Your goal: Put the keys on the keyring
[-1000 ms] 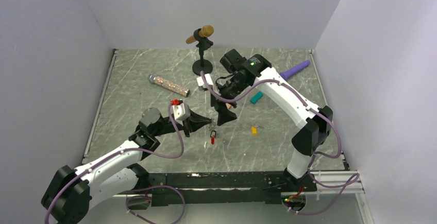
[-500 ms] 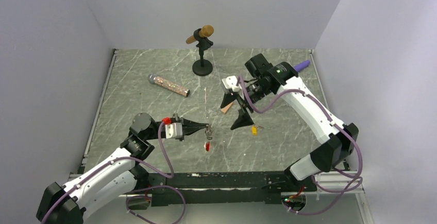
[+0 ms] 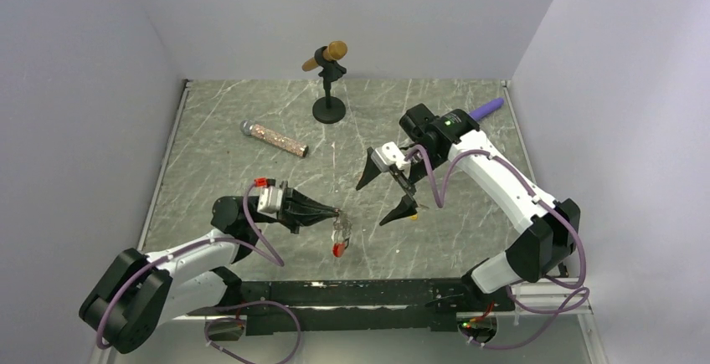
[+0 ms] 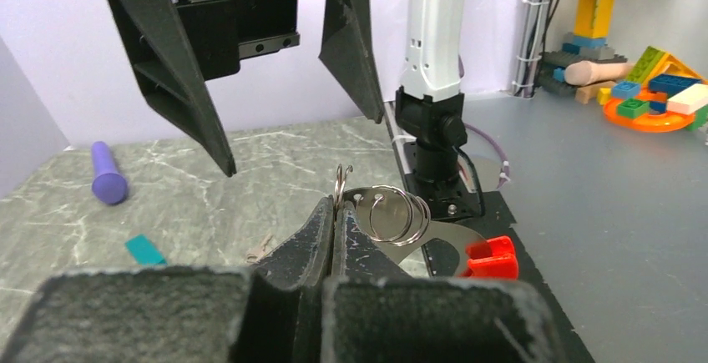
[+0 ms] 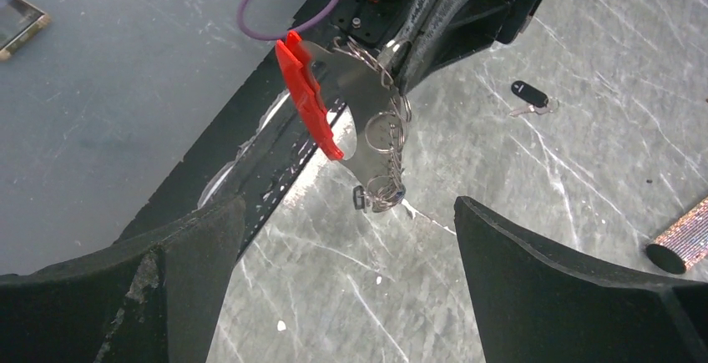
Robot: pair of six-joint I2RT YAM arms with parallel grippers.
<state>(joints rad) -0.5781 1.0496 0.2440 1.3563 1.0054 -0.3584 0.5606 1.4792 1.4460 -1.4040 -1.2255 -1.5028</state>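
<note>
The keyring point(image 3: 339, 232) is pinched above the desk point(image 3: 234, 182) by the closed left gripper point(image 3: 334, 212); the right gripper point(image 3: 379, 202) is spread wide, nothing held.

light: bright, even | shadows: soft | glare: slight sheen on tabletop point(image 5: 334, 238) | focus: wrist-view foregrounds soft

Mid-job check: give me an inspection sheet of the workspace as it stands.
Surface: grey veined table.
Job's things: keyring hangs from left tool; yellow key and black key loose on table; no blue one seen.
Clutter: glitter stick, microphone stand, purple stick, teal block.
Tools: left tool shut on keyring; right tool open, empty.
Cables: purple cables looped along both arms.
Surroundings: plain walls; toy blocks beyond the table.
</note>
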